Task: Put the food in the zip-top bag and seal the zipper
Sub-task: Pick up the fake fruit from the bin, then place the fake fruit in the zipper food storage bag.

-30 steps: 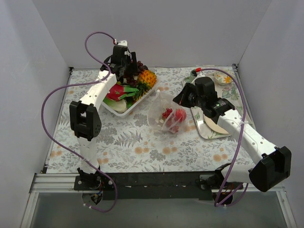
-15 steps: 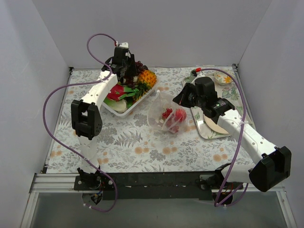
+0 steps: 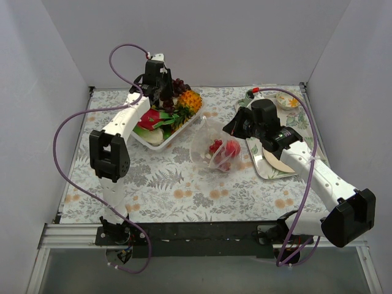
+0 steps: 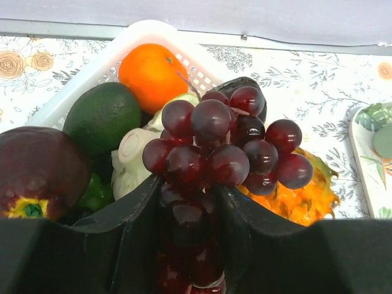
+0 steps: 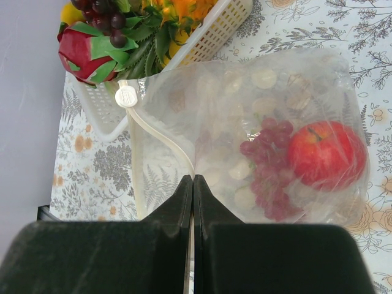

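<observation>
left gripper point(image 4: 188, 199) grips the grapes point(image 4: 211, 144) in the basket point(image 4: 147, 29); right gripper point(image 5: 193, 187), closed, pinches the bag point(image 5: 245, 104) by its edge on the table point(image 3: 165, 177). better to lift the grapes clear before crossing to the bag's mouth.

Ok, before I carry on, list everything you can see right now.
basket: one, white, far left, holding toy food
orange: one, orange, in the basket
avocado: one, dark green, in the basket
dragon fruit: one, red with green leaves, in the basket
grape bunch: one, dark purple, gripped in the basket
bag: one, clear, mid-table
apple: one, red, inside the bag
small grapes: one bunch, reddish, inside the bag by the apple
tray: one, white with green leaves, right of the bag
dish: one, small, far right corner
left pincer: one, black, shut on the grape bunch
right pincer: one, black, shut on the bag's edge
</observation>
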{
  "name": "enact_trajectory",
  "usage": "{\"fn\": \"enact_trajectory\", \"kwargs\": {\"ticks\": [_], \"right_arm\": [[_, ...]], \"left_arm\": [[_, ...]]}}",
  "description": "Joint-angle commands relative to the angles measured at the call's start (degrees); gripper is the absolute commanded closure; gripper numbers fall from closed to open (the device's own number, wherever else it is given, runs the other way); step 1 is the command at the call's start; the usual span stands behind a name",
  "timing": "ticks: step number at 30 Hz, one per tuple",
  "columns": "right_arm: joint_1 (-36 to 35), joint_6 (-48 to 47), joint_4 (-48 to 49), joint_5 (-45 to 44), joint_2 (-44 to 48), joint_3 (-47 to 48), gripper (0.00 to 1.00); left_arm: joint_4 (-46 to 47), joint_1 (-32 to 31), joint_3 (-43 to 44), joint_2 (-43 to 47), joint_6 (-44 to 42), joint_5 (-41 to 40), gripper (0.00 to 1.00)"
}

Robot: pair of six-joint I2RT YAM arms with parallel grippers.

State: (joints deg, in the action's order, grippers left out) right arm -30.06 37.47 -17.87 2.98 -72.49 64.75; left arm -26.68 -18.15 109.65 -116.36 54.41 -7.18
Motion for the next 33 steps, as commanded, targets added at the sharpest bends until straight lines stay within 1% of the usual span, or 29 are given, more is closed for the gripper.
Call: {"fn": "enact_trajectory", "kwargs": {"ticks": [1,5,13,16,17,20,21,23,24,26,27,28,30,31,33], "right_arm": [[0.1,0.0,2.3,0.1,-0.4,1.4,0.99],[0.2,-0.1,2.4,0.1,-0.5,1.4,0.99],[0.1,-0.1,2.7,0.1,-1.1,2.0,0.99],[0.1,-0.3,2.8,0.2,-1.4,2.4,0.99],[0.1,-0.4,2.8,0.2,-1.6,2.6,0.99],[0.1,-0.4,3.1,0.2,-1.9,2.7,0.99],[0.0,-0.5,3.3,0.0,-2.0,2.7,0.99],[0.2,-0.5,3.3,-0.3,-2.0,2.8,0.99],[0.1,-0.6,3.3,-0.4,-2.0,2.8,0.99],[0.1,-0.7,3.3,-0.5,-2.3,3.1,0.99],[0.1,-0.6,3.4,-0.6,-2.5,3.1,0.99],[0.2,-0.8,3.5,-0.6,-2.5,3.4,0.99],[0.1,-1.0,3.3,-0.5,-2.9,3.9,0.99],[0.2,-1.1,3.4,-0.4,-3.0,4.3,0.99],[0.1,-1.2,3.4,-0.6,-3.1,4.5,0.99]], "left_arm": [[5.3,0.2,-2.1,8.0,0.5,1.6,0.77],[7.9,0.2,-4.1,10.4,0.4,2.0,0.77],[7.9,0.1,-5.1,14.4,1.9,4.2,0.77],[7.0,0.2,-6.7,16.3,3.3,6.9,0.77],[6.6,0.1,-7.3,17.7,3.9,9.4,0.77],[5.1,0.0,-10.4,21.7,5.2,11.1,0.76],[4.6,0.0,-11.7,22.9,5.9,14.0,0.76],[3.9,0.0,-15.6,25.5,6.1,17.3,0.74],[3.6,0.0,-16.9,28.1,6.2,19.5,0.74],[3.0,-0.3,-21.7,31.1,7.1,21.7,0.73],[3.0,-0.5,-23.2,33.9,7.5,24.6,0.73],[2.9,-1.4,-25.9,35.0,7.5,25.1,0.73],[2.2,-2.3,-28.3,38.5,7.8,25.6,0.73],[2.0,-3.4,-30.0,39.4,7.7,27.8,0.73],[0.8,-4.6,-31.2,41.6,8.2,28.2,0.73]]}}
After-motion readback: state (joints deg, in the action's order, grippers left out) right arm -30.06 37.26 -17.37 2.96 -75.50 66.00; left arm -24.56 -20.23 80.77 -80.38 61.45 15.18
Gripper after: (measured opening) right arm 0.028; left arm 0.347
